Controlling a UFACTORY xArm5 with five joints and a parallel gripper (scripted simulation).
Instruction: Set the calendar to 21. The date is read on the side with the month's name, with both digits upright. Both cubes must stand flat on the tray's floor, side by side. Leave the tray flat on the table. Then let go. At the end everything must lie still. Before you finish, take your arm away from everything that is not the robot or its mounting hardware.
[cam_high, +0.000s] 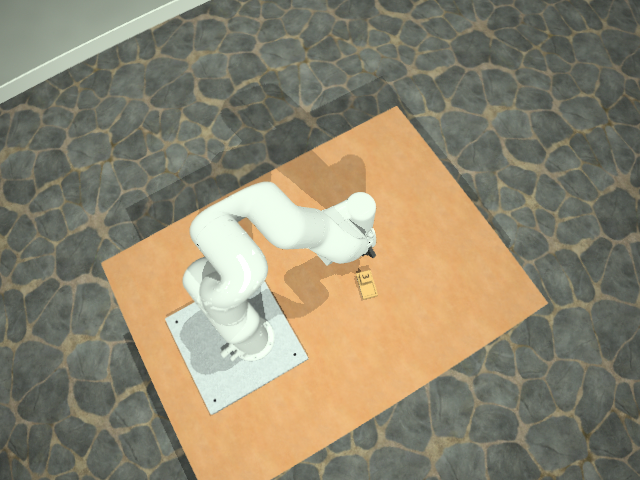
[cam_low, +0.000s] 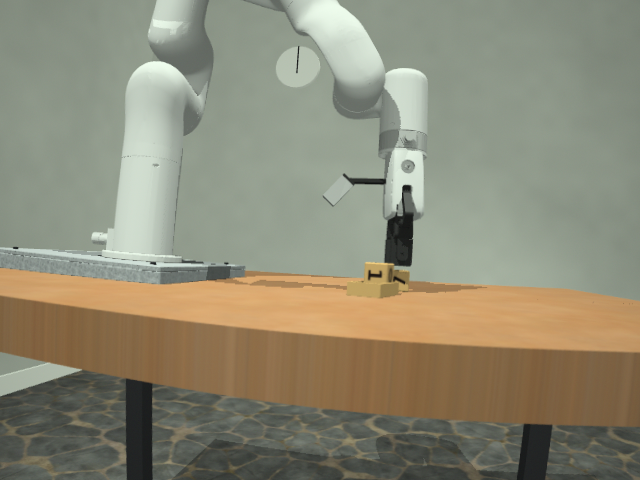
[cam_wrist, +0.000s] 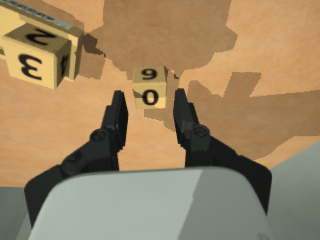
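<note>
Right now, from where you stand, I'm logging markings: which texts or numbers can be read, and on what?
"3": cube in the tray, top.
"2": same cube, a side.
"1": same cube, another side, lying sideways.
"0": loose cube.
"9" or "6": same loose cube, cannot tell which.
Tray lettering: too small to read.

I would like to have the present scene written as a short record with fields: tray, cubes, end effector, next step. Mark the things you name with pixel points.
tray: the tray (cam_high: 368, 292) (cam_low: 364, 289) (cam_wrist: 76, 60) lies on the table
cube in tray: the first cube (cam_low: 378, 272) (cam_wrist: 31, 62), in one end
cube outside: the second cube (cam_low: 401, 279) (cam_wrist: 149, 88), on the table, showing 0 and 9 or 6 to the wrist view
end effector: (cam_low: 399, 262) (cam_wrist: 150, 95) open, above the second cube
likely next step: lower and grasp the second cube
</note>
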